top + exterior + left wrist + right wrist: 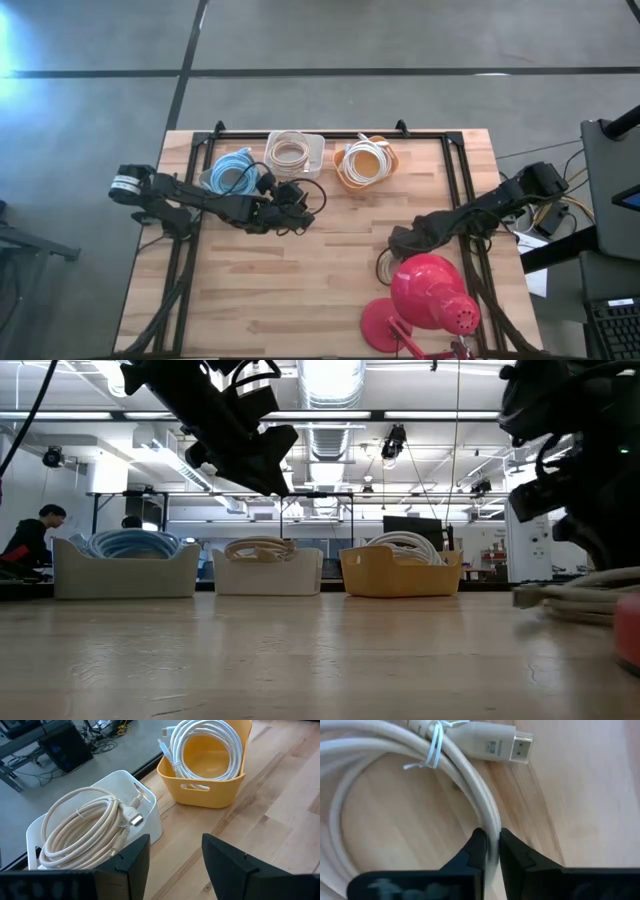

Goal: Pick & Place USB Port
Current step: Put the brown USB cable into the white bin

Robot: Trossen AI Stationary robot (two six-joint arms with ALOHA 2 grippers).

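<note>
Bare tabletop (300, 285) beside red lamp (430, 295)

You've got a yellow bin (210, 790) with a white cable (207, 747), a white bin (145, 805) with a cream cable (82, 827), light-blue coil (232, 172) at 10 o'clock, pink-red lamp (432, 292) at 5, pale wood table (300, 290).

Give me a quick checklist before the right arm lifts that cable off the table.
1. Right gripper shut on the cable: ok, fingers pinch the coil.
2. Coil tied so it lifts as one: ok, a tie binds it near the plug.
3. Left gripper out of the way: ok, open and empty by the white bin.
4. Lamp clearance: not ok, it sits right beside the right gripper.
5. Room in the bins: cannot tell; the two white bins and the yellow bin each hold a coil.
</note>
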